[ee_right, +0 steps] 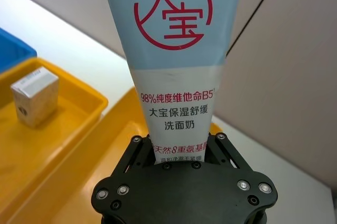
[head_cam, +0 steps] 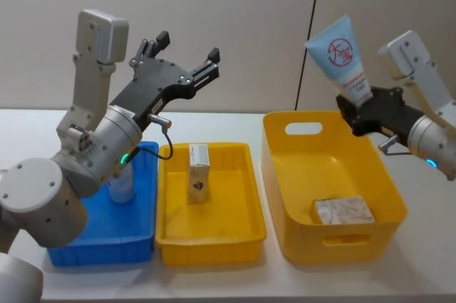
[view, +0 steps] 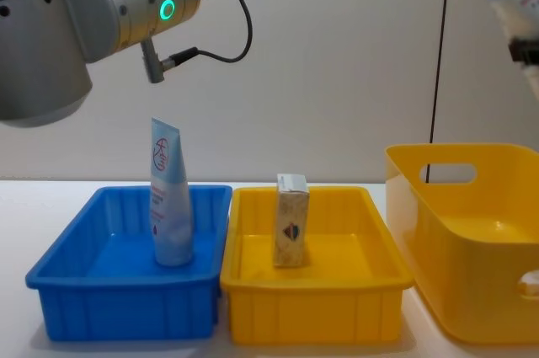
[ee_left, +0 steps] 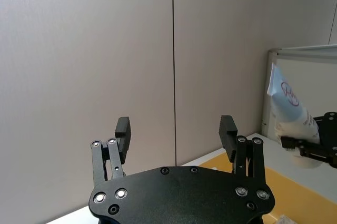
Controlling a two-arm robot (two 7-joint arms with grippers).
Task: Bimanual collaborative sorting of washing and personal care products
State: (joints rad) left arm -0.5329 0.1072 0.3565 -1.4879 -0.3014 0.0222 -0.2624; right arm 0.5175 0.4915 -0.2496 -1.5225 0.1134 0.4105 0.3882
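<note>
Upper right of head view: right gripper (head_cam: 356,109) fingers clamp pale blue tube (head_cam: 343,57) at cap end, above tall yellow bin (head_cam: 292,175).
Tube soft, light, slippery; hold near stiff cap. Left gripper (head_cam: 187,48) fingers wide, holding nothing, upper left.

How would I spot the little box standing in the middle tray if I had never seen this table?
Three bins sit in a row: a blue tray, a shallow yellow tray, and a deep yellow bin. In the middle one, a cream carton stands upright, alone. Its dark diamond emblem sets it apart from the tube in the blue tray.
</note>
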